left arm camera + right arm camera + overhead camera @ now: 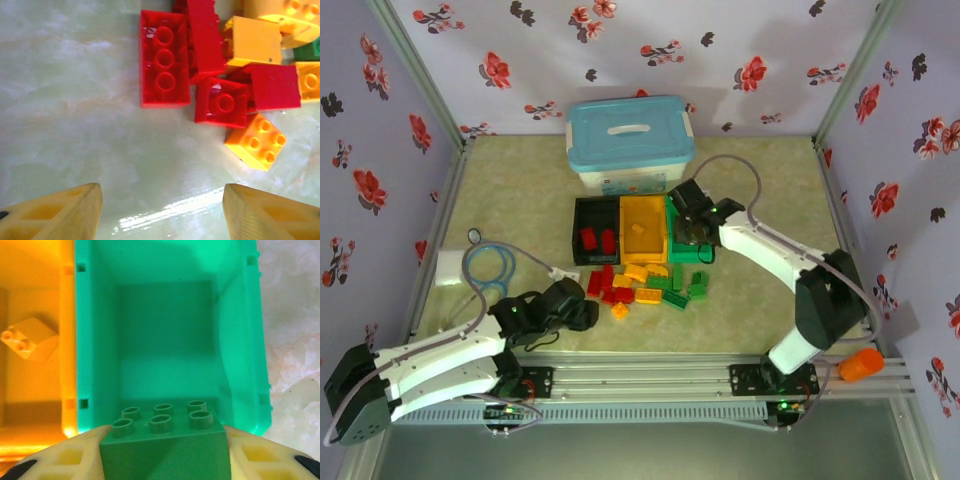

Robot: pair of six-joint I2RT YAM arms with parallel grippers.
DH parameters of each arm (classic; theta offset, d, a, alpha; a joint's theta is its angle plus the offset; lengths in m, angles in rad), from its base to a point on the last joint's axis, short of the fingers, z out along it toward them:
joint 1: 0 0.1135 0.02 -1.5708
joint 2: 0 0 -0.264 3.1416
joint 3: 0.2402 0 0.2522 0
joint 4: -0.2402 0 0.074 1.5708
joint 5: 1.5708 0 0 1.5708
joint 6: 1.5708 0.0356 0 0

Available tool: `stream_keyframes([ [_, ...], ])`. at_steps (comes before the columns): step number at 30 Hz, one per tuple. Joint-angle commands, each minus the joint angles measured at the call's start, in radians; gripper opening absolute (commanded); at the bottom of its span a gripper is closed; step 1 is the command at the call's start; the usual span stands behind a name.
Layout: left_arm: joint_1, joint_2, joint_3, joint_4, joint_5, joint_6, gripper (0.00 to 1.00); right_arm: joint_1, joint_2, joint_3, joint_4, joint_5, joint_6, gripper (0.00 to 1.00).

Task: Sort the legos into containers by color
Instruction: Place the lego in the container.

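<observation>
Bench, mid-area: three small open bins are set in a row, touching side by side: black rectangular plastic bin (pixel 578 225), orange-yellow rectangular plastic bin (pixel 624 232), green rectangular plastic bin (pixel 95 340). The row is placed just on the near side of a white plastic box with light-blue lid (pixel 630 140), which is towards the far edge.

- Right gripper (pixel 164 460): clamped on a green six-stud plastic brick (pixel 165 437), studs up, held over the near end of the green bin.
- Two red bricks (pixel 598 240) are seen in the black bin; one orange-yellow two-stud brick (pixel 30 339) lies tilted in the orange-yellow bin.
- A loose pile of red, orange-yellow and green bricks (pixel 645 285) is spread on the bench just on the near side of the bins.
- Left gripper (pixel 162 210): fingers wide apart, nothing between them, held low over bare bench at the pile's left near corner. Closest to it are an upside-down red long brick (pixel 164 57), an upside-down red square brick (pixel 222 102) and an orange-yellow four-stud brick (pixel 256 141).
</observation>
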Motion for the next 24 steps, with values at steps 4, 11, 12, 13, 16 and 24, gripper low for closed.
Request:
stream_keyframes([
  [4,-0.041,-0.034,-0.025,0.056,-0.032,-0.036,0.65,-0.004,0.051,0.058,0.0,-0.032,-0.025,0.82],
  [11,-0.045,0.047,-0.006,0.127,0.005,-0.018,0.67,0.007,-0.074,-0.012,0.038,-0.02,-0.005,0.9],
  [12,-0.046,0.07,-0.003,0.145,0.016,-0.018,0.67,0.011,-0.095,-0.024,0.043,-0.023,-0.002,0.9],
  [13,-0.048,0.092,0.001,0.162,0.025,-0.018,0.67,0.013,-0.113,-0.038,0.048,-0.027,0.001,0.89],
  [16,-0.06,0.156,0.022,0.186,0.036,-0.012,0.67,0.023,-0.162,-0.071,0.05,-0.026,0.008,0.88],
  [24,-0.1,0.315,0.079,0.238,0.042,0.012,0.67,0.025,-0.273,-0.184,0.101,-0.02,0.047,0.86],
])
